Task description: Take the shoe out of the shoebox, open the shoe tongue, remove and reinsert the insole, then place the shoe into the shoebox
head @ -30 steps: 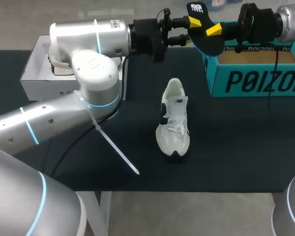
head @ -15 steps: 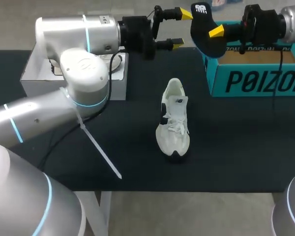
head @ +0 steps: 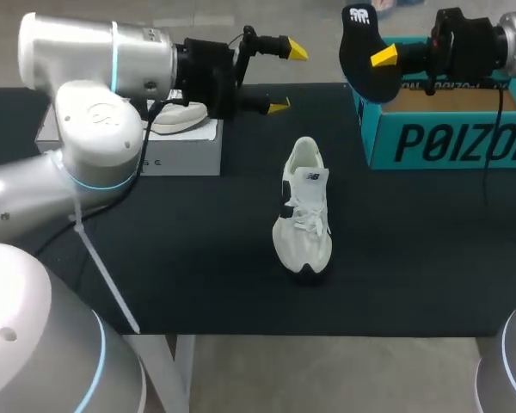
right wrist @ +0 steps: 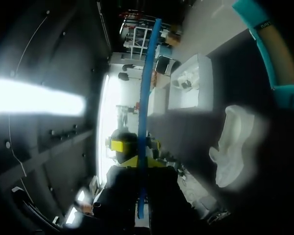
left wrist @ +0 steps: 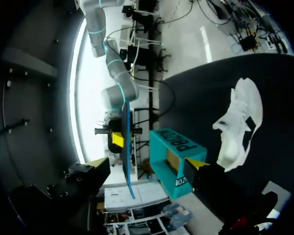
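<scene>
A white shoe lies on the black table, toe toward me; it also shows in the left wrist view and the right wrist view. The dark insole hangs in the air by the teal shoebox, with my right gripper shut on it. Edge-on, the insole looks like a blue strip between the right fingers. My left gripper stands open and apart from the insole, to its left. From the left wrist the insole is ahead of my empty left gripper.
A white box with a second pale shoe in it stands at the back left, under my left arm. The teal shoebox takes up the back right corner. The black mat ends at the table's front edge.
My left gripper opened, let go of the insole and drew back to the left. The right gripper keeps hold of the insole, almost still. The shoe on the table has not moved.
</scene>
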Controlling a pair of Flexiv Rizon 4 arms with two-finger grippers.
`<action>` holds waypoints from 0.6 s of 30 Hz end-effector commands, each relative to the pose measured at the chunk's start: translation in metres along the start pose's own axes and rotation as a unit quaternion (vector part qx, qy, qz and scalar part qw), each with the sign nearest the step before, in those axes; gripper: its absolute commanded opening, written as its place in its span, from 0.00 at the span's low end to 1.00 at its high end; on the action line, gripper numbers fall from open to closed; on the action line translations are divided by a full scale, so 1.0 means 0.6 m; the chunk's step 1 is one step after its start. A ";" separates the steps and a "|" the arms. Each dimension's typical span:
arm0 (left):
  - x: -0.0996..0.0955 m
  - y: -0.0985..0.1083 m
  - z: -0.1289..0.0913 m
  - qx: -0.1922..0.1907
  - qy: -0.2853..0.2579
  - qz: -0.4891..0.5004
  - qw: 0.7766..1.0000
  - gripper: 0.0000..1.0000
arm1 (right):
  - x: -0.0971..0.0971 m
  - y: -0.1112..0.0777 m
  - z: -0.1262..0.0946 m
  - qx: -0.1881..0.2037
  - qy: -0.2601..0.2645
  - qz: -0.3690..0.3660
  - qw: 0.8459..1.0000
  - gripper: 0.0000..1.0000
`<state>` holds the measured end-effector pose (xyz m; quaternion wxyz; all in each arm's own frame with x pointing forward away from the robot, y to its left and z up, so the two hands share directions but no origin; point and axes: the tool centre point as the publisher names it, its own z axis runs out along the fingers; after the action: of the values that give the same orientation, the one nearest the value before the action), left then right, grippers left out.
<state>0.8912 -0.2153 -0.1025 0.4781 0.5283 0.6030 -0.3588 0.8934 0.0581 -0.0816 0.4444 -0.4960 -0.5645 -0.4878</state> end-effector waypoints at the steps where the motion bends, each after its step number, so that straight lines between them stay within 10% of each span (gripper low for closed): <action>1: 0.029 -0.041 -0.082 -0.001 0.035 0.009 0.999 1.00 | -0.001 -0.003 -0.001 -0.003 -0.002 -0.001 1.000 0.00; 18: 0.081 -0.054 -0.163 -0.033 0.103 -0.019 0.994 1.00 | -0.004 -0.011 -0.016 -0.020 -0.011 0.001 1.000 0.00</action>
<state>0.8503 -0.1245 -0.1278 0.4216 0.5367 0.6688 -0.2949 0.8930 0.0495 -0.0840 0.4331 -0.5061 -0.5616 -0.4909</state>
